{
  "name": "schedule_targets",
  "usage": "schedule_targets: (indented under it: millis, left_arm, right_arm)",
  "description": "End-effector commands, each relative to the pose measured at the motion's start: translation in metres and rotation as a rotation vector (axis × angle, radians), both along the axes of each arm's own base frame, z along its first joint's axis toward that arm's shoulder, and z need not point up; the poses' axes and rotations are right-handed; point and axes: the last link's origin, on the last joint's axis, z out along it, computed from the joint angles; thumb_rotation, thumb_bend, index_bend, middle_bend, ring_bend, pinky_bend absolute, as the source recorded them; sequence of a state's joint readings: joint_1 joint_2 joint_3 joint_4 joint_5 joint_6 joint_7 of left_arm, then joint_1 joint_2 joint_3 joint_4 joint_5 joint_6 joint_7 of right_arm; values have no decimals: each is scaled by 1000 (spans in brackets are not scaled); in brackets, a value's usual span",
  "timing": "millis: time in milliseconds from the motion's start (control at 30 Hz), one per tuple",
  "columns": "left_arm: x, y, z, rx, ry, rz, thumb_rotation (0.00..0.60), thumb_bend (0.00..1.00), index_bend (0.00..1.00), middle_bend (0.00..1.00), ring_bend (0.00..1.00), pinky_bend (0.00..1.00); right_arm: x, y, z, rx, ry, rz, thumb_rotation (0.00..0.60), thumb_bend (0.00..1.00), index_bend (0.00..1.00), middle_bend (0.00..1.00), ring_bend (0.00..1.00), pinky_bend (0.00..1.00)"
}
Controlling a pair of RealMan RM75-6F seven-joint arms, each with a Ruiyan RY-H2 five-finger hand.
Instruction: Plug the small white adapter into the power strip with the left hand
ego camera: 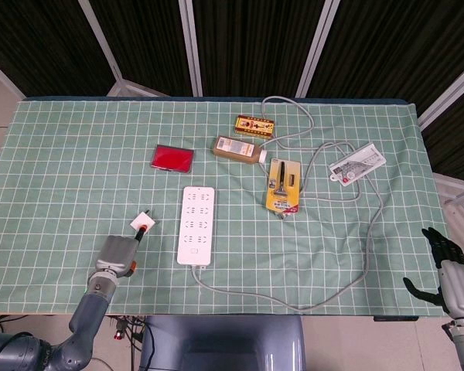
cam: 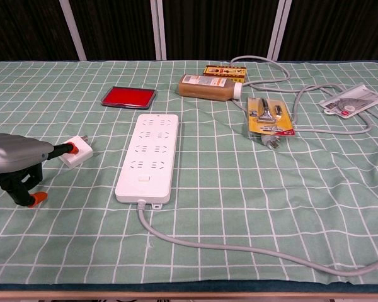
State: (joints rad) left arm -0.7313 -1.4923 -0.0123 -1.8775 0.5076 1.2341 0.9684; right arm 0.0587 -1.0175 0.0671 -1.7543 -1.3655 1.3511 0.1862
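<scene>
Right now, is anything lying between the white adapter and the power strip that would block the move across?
Nothing visible does. The adapter, touched by a fingertip of the left hand, has only bare green cloth between it and the power strip.

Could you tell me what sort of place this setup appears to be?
Probably a robot lab test bench: a table under a green checked cloth, dark curtain panels behind, and staged props like the power strip.
</scene>
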Motion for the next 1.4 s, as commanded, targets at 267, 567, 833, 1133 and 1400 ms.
schedule_targets:
  millis: [267,567,833,1133,1400]
  left_arm:
    - [8,-3,-10,-20,-5,-18,600,404,51,819,783,814]
    - [12,-4,-12,-24,-9,-22,600,404,52,819,783,814]
    - [5,-7,-7,-14,-27,-11,600,404,52,819,783,814]
    - [1,-17,8,-8,-42,-43,600,404,55,823,786,817]
    - [-10,-24,31,13,-32,-44,600,404,88,824,788,820]
  right_arm:
    - [0,0,0,-1,-1,1,600,338,0,0,0,0]
    - [0,0,0,-1,-5,0,600,337,0,0,0,0]
    - [1,1,0,-1,-4,0,600,338,0,0,0,0]
    - [1,1,0,0,-2,4,600,338,0,0,0,0]
    - [1,2,1,0,0,7,600,338,0,0,0,0]
